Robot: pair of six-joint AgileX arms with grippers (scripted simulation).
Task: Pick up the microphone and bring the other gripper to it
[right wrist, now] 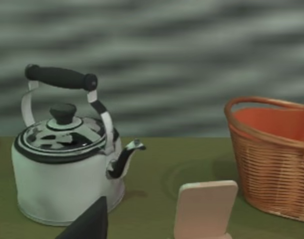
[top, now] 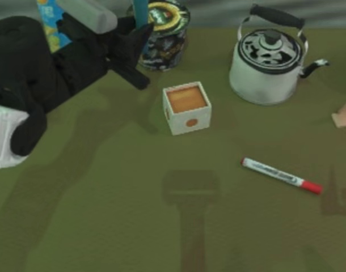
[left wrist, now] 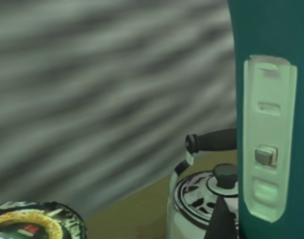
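Already the left tool [top: 140, 35] grips the microphone [left wrist: 271, 119] at the worktop's far-left corner; a swing could strike the tin [top: 166, 34].

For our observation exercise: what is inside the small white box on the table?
The white box shows only a flat orange-brown surface inside, seen from above. Anything beneath that surface is covered.

A white kettle [right wrist: 67, 169] with black-and-white patterning on its lid stands on the green table [right wrist: 157, 164], its black handle [right wrist: 60, 77] arched above a black knob. Its short spout [right wrist: 124, 159] points toward an orange wicker basket [right wrist: 274, 154], which stands well apart from the kettle. Between kettle and basket, nearer the camera, a pale beige slab [right wrist: 204, 209] stands upright. A black finger tip [right wrist: 89, 221] shows just before the kettle's base.
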